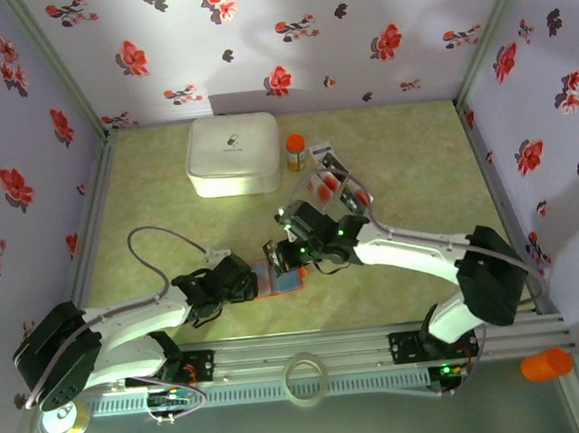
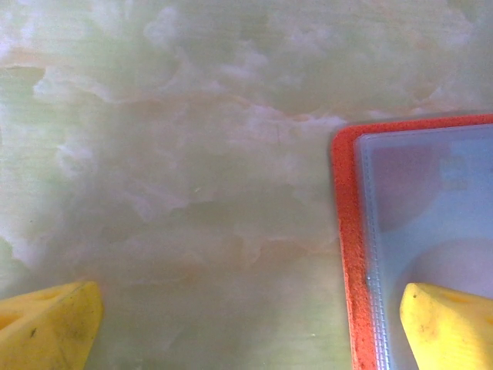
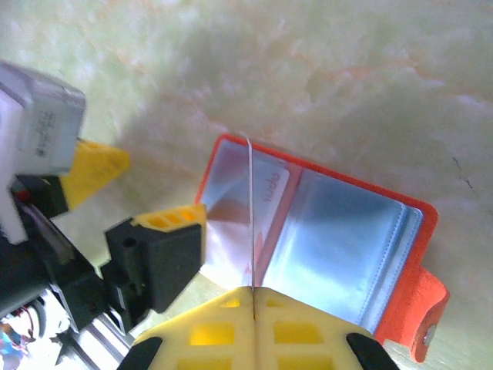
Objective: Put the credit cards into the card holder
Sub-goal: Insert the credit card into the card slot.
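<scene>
At the near rail, a pale tape ring [image 1: 307,378] is seen lying between the 2 arm bases. Just beyond it, the left gripper [image 2: 250,312] is held low with its jaws spread wide and nothing between them. 1 yellow fingertip [image 2: 54,320] is over bare table [image 2: 192,154], the other over the blue lining of the card holder [image 2: 431,223]; whether it presses down cannot be told. The card holder is laid open and flat on the table between the 2 grippers, its orange-red rim showing all round the blue pages. From the other side, the right gripper [image 3: 252,291] is clamped tight on 1 credit card [image 3: 250,216], seen edge-on as a thin line above the page nearest the left gripper; whether its far edge is inside a pocket cannot be told. A pale card [image 3: 269,189] with print is already tucked into that page. Farther back, the other credit cards [image 1: 332,185] are spread in a loose heap, well apart from the holder. At the far end, an orange-capped bottle [image 1: 295,152] is stood just beside a white rounded box [image 1: 232,154].
</scene>
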Robot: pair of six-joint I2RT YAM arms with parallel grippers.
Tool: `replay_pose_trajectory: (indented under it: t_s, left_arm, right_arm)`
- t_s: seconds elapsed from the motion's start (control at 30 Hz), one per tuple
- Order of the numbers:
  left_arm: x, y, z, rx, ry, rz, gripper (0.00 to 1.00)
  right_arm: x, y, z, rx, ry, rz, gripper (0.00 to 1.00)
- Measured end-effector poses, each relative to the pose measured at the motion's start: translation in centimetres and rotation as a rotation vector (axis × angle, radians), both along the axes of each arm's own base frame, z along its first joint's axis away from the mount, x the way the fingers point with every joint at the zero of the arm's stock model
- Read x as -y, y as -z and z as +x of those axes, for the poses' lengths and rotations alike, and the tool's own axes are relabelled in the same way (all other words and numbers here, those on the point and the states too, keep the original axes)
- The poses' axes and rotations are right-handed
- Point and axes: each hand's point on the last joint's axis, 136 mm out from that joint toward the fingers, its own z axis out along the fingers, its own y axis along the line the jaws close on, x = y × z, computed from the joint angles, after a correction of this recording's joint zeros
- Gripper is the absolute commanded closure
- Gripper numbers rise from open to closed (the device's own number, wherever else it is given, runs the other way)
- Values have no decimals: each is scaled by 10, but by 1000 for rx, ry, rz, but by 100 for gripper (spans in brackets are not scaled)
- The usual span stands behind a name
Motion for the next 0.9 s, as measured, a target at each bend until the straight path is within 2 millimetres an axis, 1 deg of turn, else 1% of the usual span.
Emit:
replay_pose_trajectory:
  t_s: [0.07, 0.23, 0.3, 0.43, 0.73, 0.9]
  left_arm:
    - [0, 0, -1, -1, 1, 4, 1]
    - [-3, -2, -5, -7, -5, 3, 0]
    - [-4, -2, -5, -9, -7, 4, 0]
    - [-7, -3, -7, -13, -9, 10, 0]
    - [-10, -3, -8, -13, -11, 22, 0]
    - [-10, -4, -9, -12, -11, 22, 0]
  right_arm:
    - [4, 4, -1, -2, 42, 38, 100]
    - [13, 28, -5, -25, 117, 62, 100]
    - [14, 33, -7, -22, 135, 71, 100]
    - [13, 28, -8, 4, 166, 127, 100]
    - [0, 16, -8, 65, 201, 227, 100]
    - [-7, 17, -8, 75, 209, 249, 100]
